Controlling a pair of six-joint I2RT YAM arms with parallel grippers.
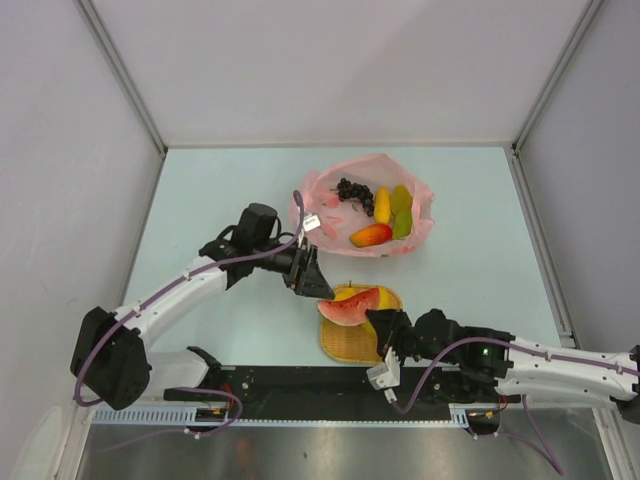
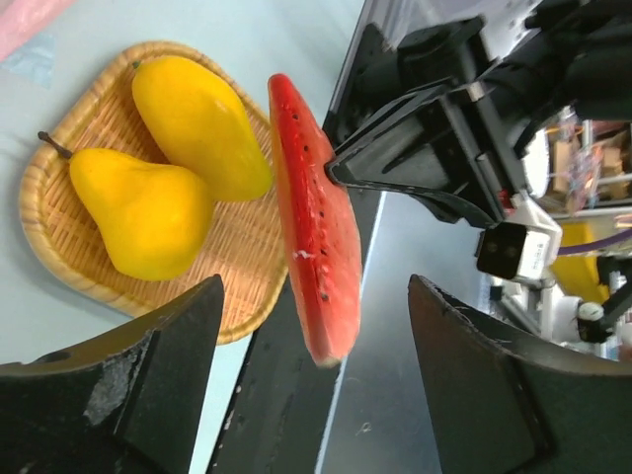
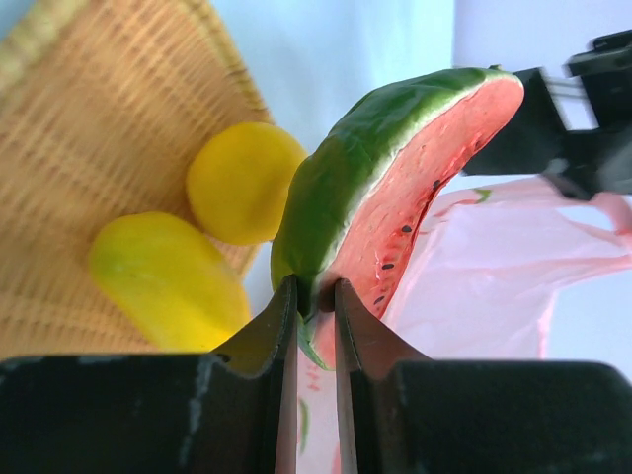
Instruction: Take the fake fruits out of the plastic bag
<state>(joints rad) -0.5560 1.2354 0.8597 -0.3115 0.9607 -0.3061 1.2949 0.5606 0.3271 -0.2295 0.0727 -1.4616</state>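
Note:
The pink plastic bag point(image 1: 322, 192) lies open at the table's middle back. In it are a dark grape bunch point(image 1: 353, 191), a yellow banana point(image 1: 382, 204), a green pear point(image 1: 402, 212) and a red-orange fruit point(image 1: 371, 236). My right gripper point(image 1: 376, 319) point(image 3: 316, 296) is shut on the rind end of the red watermelon slice point(image 1: 350, 306) point(image 3: 405, 188) point(image 2: 314, 247), held over the woven tray point(image 1: 345, 343) point(image 2: 54, 242). A yellow mango point(image 2: 202, 123) and a yellow pear-shaped fruit point(image 2: 138, 212) lie on the tray. My left gripper point(image 1: 316, 282) point(image 2: 314, 288) is open and empty beside the slice.
The black base rail point(image 1: 300, 385) runs along the near edge just below the tray. Grey walls enclose the table at the back and both sides. The bag's edge point(image 3: 494, 267) lies just behind the slice in the right wrist view.

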